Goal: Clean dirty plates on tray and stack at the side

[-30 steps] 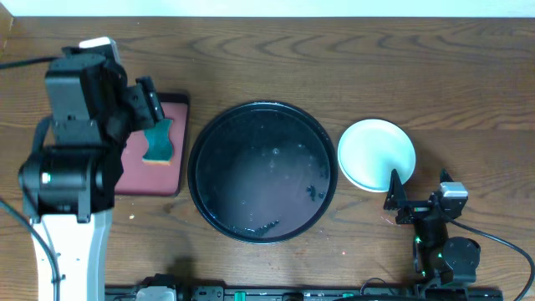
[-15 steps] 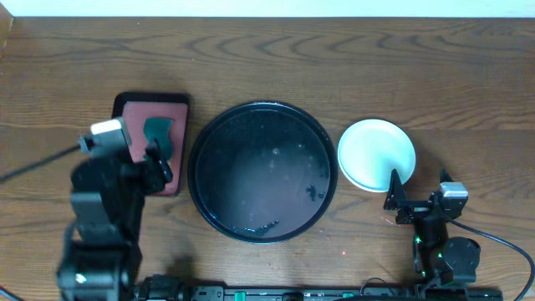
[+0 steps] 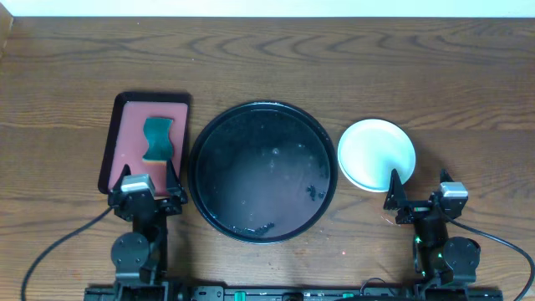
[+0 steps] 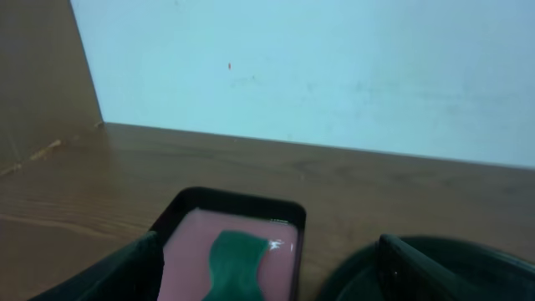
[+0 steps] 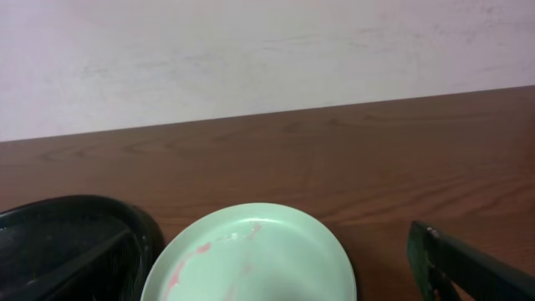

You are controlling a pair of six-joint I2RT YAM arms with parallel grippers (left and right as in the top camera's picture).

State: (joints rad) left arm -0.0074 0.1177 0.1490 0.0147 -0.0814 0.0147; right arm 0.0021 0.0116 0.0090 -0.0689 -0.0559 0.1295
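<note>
The black tray [image 3: 251, 159] sits mid-table with no plates on it, only wet specks. A pale mint-green plate [image 3: 376, 153] lies on the table to its right. In the right wrist view the plate [image 5: 259, 259] shows a thin red smear. I cannot tell whether other plates lie under it, and no yellow plate shows. My right gripper [image 3: 416, 191] is open and empty just in front of the plate. My left gripper [image 3: 149, 177] is open and empty at the near end of the red tray.
A red rectangular tray [image 3: 125, 142] at the left holds the teal sponge [image 3: 158, 138]. The sponge [image 4: 234, 259] also shows in the left wrist view. The black tray's rim [image 5: 75, 217] shows at the left of the right wrist view. A wall stands behind the table.
My left arm has pulled back from over the red tray to its near end, and the sponge lies on the red tray. The right arm has not moved.
</note>
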